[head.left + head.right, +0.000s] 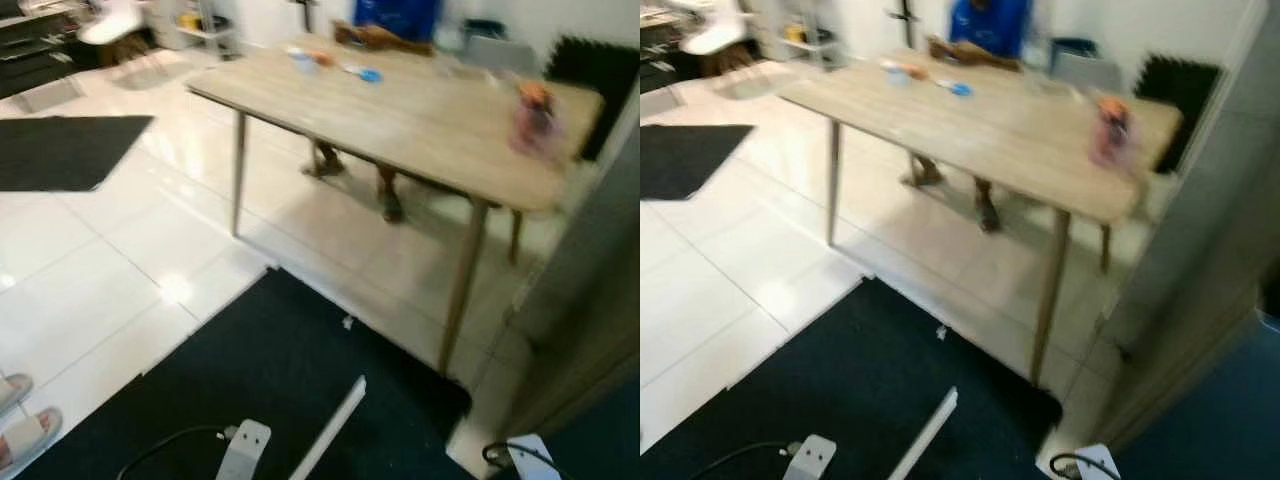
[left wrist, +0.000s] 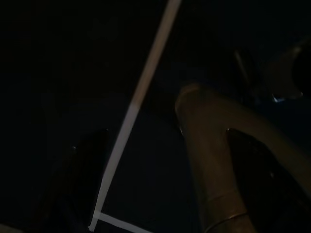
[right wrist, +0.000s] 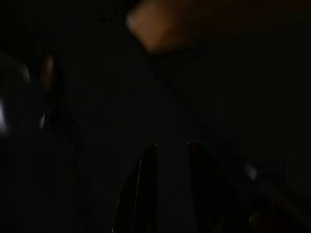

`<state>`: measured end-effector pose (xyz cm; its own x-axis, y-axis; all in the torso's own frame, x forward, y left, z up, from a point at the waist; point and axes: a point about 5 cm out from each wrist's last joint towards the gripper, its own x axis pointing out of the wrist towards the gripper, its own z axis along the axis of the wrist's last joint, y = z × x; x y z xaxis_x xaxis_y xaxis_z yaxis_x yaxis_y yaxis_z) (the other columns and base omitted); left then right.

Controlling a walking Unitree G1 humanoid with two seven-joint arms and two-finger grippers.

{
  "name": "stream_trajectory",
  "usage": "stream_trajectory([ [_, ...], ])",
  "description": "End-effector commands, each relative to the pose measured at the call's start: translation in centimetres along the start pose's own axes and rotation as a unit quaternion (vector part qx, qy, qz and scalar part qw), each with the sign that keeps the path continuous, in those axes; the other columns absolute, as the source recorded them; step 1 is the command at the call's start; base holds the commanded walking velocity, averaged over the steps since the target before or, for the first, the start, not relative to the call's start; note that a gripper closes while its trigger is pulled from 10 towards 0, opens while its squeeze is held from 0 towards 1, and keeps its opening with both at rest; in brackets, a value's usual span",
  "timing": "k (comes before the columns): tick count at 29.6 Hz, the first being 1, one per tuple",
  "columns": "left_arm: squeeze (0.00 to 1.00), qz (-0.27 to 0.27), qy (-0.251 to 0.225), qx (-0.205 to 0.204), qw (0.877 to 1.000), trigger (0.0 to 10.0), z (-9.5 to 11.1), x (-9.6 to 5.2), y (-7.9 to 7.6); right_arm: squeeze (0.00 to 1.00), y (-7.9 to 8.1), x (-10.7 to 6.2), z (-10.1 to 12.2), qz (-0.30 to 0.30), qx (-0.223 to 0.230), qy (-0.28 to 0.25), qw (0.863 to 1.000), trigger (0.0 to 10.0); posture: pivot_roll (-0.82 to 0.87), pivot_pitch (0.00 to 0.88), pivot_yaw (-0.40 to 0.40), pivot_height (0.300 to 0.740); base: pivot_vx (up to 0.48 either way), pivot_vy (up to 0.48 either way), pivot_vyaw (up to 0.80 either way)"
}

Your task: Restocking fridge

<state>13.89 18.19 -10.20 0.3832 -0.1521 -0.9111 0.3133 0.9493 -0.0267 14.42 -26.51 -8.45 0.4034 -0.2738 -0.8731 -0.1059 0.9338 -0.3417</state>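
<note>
A pink bottle with an orange cap [image 1: 535, 118] stands near the right end of a long wooden table [image 1: 400, 130], blurred. A tall grey appliance side [image 1: 1220, 230], possibly the fridge, rises at the right edge, close to the table's end. Both arms are moving in deep shade. The left wrist view makes out the dark mat and a white strip [image 2: 136, 107] crossing it. My right gripper [image 3: 170, 155] shows as two dim black shapes over dark floor, holding nothing I can make out.
A person in blue [image 1: 985, 25] sits behind the table, feet under it. Small blue and orange items [image 1: 368, 74] lie on the far tabletop. A dark mat [image 1: 270, 390] lies underfoot, with a white strip [image 1: 330, 425] and a white part of my own arm with its cable [image 1: 243, 450]. Slippers [image 1: 20, 430] rest on white tiles.
</note>
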Motion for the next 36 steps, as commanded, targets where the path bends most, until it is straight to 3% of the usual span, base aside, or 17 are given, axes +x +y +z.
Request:
stream_trajectory([
  [1,0.00,-0.001,0.017,0.000,1.000,10.0,-0.80,-0.08,-0.04,0.00,0.62,-0.04,-0.59,0.007,0.004,0.009,1.000,10.0,-0.02,0.000,0.007,0.740,0.431,0.000,0.00],
  [15,0.00,-0.001,0.018,0.000,1.000,10.0,-0.81,-0.08,-0.04,0.00,0.67,-0.05,-0.67,0.013,0.004,0.013,1.000,10.0,-0.02,0.000,0.007,0.740,0.429,0.000,-0.71],
  [36,0.00,0.000,0.018,0.002,1.000,10.0,-0.78,-0.07,-0.03,0.00,0.65,-0.04,-0.57,0.014,0.006,0.009,1.000,10.0,-0.02,0.000,0.006,0.740,0.427,0.000,0.00],
])
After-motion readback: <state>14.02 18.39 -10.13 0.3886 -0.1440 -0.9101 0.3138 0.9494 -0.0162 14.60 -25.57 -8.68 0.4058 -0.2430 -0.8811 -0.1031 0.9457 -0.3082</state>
